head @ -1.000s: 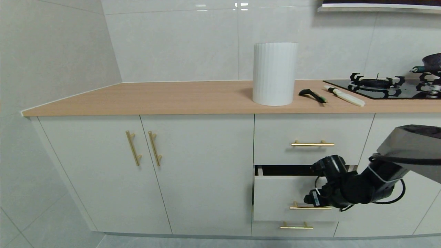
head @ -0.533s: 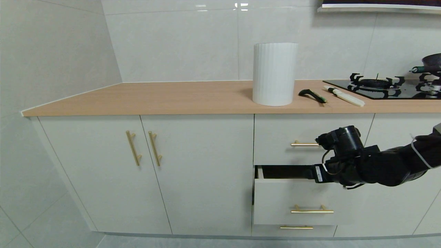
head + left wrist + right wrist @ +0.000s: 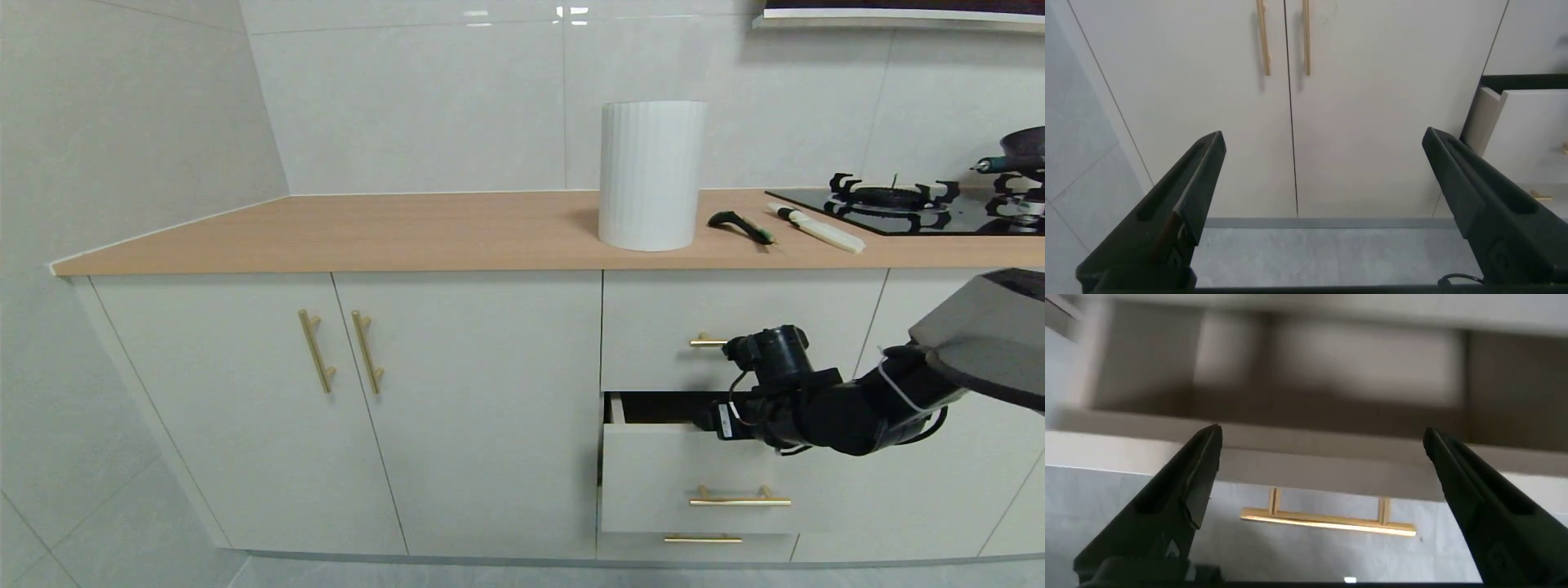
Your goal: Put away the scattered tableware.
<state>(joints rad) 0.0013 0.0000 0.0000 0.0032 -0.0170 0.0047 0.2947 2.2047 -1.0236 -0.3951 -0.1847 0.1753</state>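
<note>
at lower right, the open, empty right gripper (image 3: pixel 709 420) risked catching the front of the drawer (image 3: pixel 653 469) if lowered.

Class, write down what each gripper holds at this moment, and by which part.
Nothing is held. The left gripper is open before the cabinet doors; the right gripper is open at the pulled-out drawer, both empty.

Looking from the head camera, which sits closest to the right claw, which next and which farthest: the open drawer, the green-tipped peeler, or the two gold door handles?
1. The open drawer, directly at the right gripper.
2. The peeler, up on the counter.
3. The door handles, far left.
</note>
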